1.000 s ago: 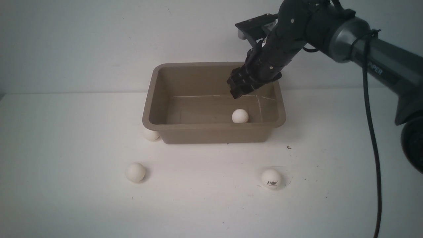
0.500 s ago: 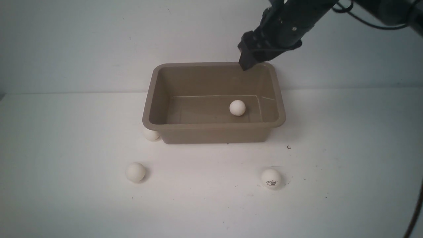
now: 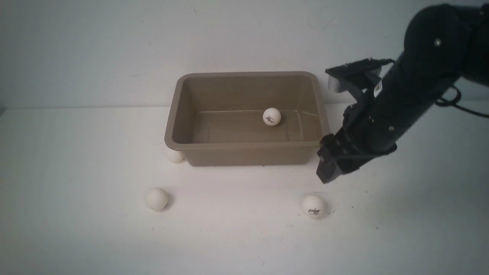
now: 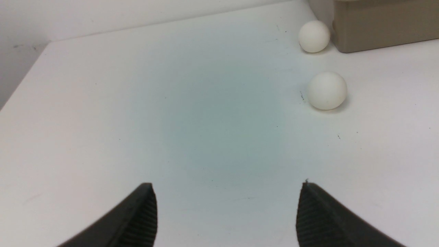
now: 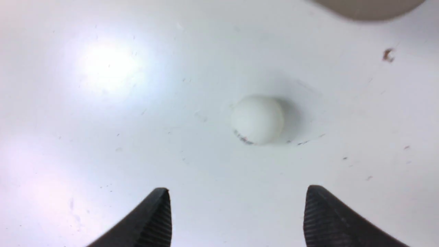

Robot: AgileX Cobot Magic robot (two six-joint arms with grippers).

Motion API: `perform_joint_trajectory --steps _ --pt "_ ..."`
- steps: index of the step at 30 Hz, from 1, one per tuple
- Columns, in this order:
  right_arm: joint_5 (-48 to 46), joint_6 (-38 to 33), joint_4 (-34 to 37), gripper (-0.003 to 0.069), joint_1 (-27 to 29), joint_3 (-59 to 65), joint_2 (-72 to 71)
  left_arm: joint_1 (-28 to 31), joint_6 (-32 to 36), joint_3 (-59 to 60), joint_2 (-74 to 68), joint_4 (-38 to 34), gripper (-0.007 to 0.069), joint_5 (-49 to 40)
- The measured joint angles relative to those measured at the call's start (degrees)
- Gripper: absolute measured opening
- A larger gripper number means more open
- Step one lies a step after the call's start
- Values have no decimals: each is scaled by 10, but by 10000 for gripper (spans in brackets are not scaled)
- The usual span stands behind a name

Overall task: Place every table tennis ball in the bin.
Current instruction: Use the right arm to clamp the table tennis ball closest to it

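The taupe bin stands mid-table with one table tennis ball on its floor. A ball with a printed logo lies on the table in front of the bin's right end. My right gripper hangs open just above and behind that ball, and in the right wrist view the ball lies ahead of the open gripper. A plain ball lies front left, and another is tucked against the bin's front left corner. My left gripper is open and empty, with both of those balls ahead of it.
The white table meets a pale wall behind the bin. The bin's corner shows in the left wrist view, right next to the tucked ball. A small dark speck lies near the right gripper.
My right gripper rose out of the bin, then swung right and down to just behind the logo ball. The ball inside the bin rolled toward the back.
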State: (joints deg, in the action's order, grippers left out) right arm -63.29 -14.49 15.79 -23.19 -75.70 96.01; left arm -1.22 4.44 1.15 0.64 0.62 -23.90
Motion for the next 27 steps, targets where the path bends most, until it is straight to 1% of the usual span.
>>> perform_joint_trajectory --steps 5,9,16,23,27 --pt "57 -28 29 462 0 52 -3 0 0 0 0 0 492 0" --pt "79 -40 38 462 -5 54 15 0 0 0 0 0 492 0" --pt "113 -44 19 462 -26 54 47 0 0 0 0 0 492 0" --pt "133 -33 -10 462 -27 54 77 0 0 0 0 0 492 0" --pt "145 -31 -13 462 -27 54 94 0 0 0 0 0 492 0"
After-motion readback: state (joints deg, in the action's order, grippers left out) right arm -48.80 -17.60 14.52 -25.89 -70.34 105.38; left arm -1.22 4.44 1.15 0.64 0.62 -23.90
